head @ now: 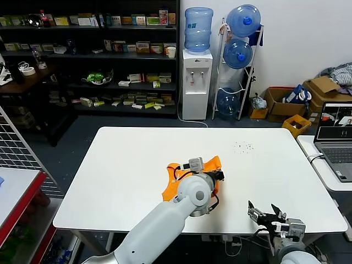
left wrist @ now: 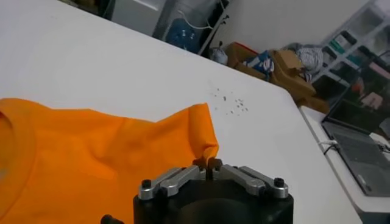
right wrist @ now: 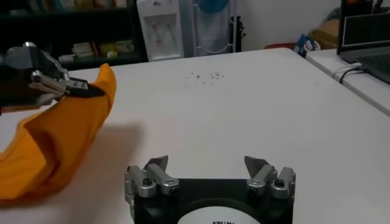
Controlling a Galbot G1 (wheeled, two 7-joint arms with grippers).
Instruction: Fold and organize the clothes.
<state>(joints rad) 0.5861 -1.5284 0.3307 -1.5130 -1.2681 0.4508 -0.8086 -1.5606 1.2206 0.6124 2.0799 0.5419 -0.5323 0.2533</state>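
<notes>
The orange T-shirt point(head: 181, 175) lies bunched on the white table point(head: 132, 165), mostly hidden behind my left arm in the head view. My left gripper point(head: 220, 176) is shut on a corner of the T-shirt's edge point(left wrist: 204, 131) and holds it lifted off the table; its neck band shows in the left wrist view point(left wrist: 15, 152). The right wrist view shows the raised fold point(right wrist: 67, 128) pinched by the left gripper point(right wrist: 91, 91). My right gripper point(head: 265, 213) is open and empty near the table's front edge, right of the shirt point(right wrist: 207, 167).
Small dark specks point(head: 243, 147) lie on the table's far right part. A laptop point(head: 336, 137) sits on a side table at right. A water dispenser point(head: 197, 82), bottle rack point(head: 237, 66), shelves and cardboard boxes point(head: 286, 104) stand behind.
</notes>
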